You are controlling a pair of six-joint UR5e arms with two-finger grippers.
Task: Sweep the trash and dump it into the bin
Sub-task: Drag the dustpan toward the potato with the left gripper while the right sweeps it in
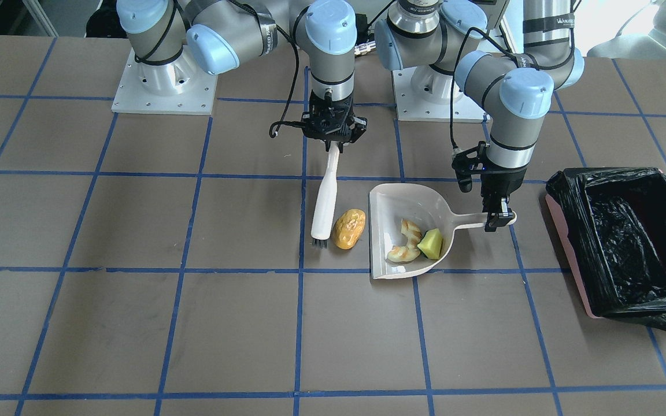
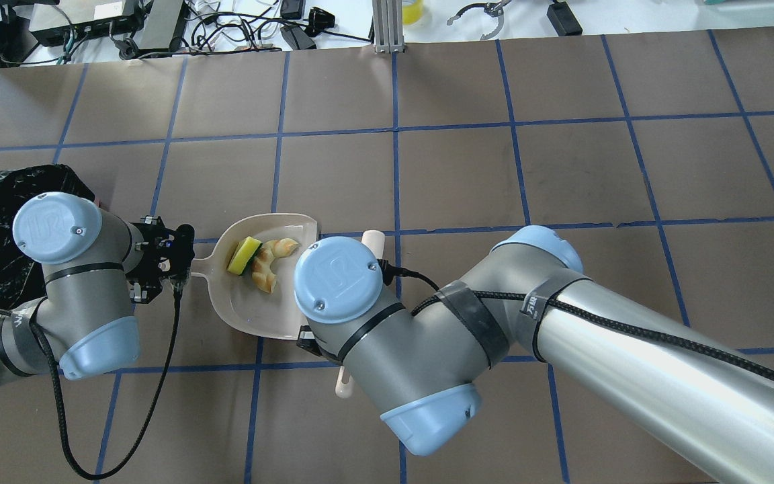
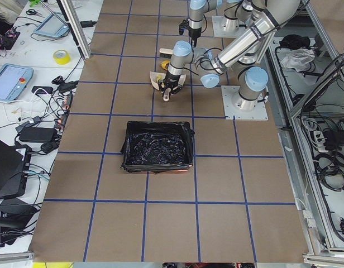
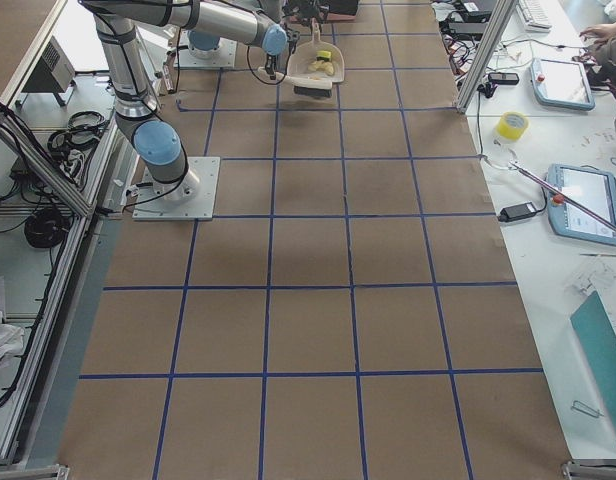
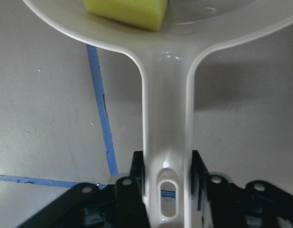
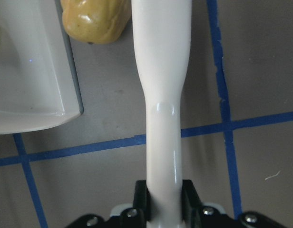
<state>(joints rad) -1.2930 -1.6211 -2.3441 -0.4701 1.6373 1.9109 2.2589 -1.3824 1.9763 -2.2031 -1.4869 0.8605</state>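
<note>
Sweeping in hand: right gripper (image 1: 333,144) clamps the brush (image 1: 326,199), bristles beside the orange lump (image 1: 348,229) just outside the dustpan (image 1: 393,208), whose handle the left gripper (image 1: 498,219) grips, crescent (image 1: 405,240) and wedge (image 1: 430,244) inside; the lump likely needs nudging in before tipping into the bin (image 1: 564,234).

Narrow gap between brush (image 1: 326,193) bristles and dustpan (image 1: 402,202) mouth is filled by the orange-brown lump (image 1: 348,229). The left claw (image 1: 498,219) clamps the dustpan handle end. Open bench (image 1: 136,323) lies between it and the bin (image 1: 578,231). The operators' side is open too.
</note>
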